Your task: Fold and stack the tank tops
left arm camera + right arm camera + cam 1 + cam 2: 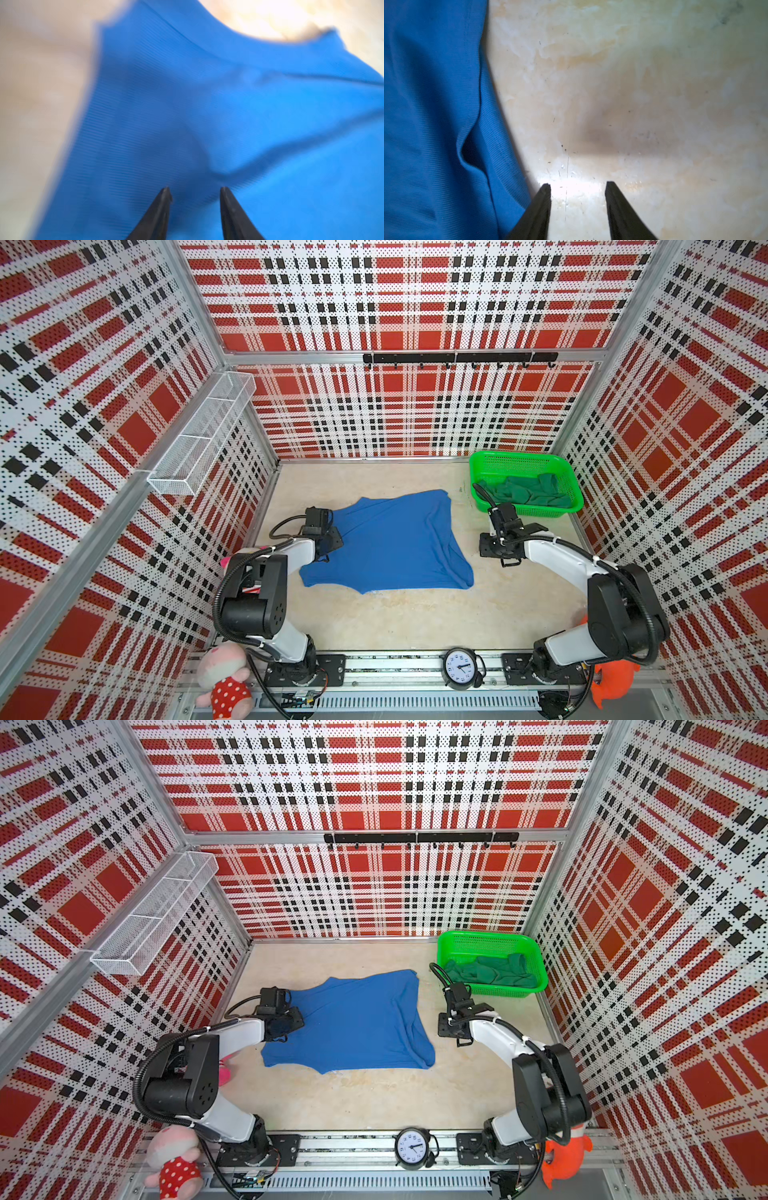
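The blue tank top [390, 543] lay spread on the table [415, 622] for folding; the dark green tank top [528, 491] sat in the basket [478, 464]. The left fingers [158, 212], parted, hung over the blue cloth, seemingly gripping nothing in that blurred view; the right fingers [539, 207], parted and empty, stood just beside it.

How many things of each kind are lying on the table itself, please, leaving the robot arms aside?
Tank tops: 1 (blue tank top spread on the table)
Baskets: 1
Total: 2
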You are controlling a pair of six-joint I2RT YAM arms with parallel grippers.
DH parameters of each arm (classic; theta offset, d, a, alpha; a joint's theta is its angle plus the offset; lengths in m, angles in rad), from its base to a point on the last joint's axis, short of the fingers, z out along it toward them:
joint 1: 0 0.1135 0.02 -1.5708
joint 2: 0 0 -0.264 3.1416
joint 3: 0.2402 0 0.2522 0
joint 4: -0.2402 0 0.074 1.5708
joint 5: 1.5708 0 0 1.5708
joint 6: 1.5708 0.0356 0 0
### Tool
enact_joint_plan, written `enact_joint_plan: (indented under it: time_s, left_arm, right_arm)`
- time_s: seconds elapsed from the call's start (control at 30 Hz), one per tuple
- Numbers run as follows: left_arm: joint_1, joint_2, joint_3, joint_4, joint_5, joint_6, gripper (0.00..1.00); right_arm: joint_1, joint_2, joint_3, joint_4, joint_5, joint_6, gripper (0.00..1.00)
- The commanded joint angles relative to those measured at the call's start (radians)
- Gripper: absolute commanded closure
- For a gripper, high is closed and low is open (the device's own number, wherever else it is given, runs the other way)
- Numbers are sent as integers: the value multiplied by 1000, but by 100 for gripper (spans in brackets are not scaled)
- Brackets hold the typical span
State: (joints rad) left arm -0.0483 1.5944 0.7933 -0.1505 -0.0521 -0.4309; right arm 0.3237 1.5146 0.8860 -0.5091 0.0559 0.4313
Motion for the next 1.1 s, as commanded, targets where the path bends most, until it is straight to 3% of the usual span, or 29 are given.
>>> enact_joint_plan:
  time_s: [0.0, 0.27, 0.63, 0.83, 1.07]
  left_arm:
    - [-41, -9, 147, -106, -60, 57, 55]
    - [-274, 166, 330, -91, -20, 22, 55]
    - [-549, 234, 377, -50, 4, -81, 55]
    - [-573, 229, 227, -66, 5, -74, 55]
    - [-523, 180, 82, -132, 45, -29, 58]
  right_arm:
    - [54, 55, 41, 34, 1, -5, 46]
    - [143, 187, 112, 73, 6, -1, 32]
    - [147, 293, 169, 82, 78, 41, 28]
    - [76, 247, 125, 98, 71, 86, 27]
    - [-18, 213, 66, 103, 64, 99, 28]
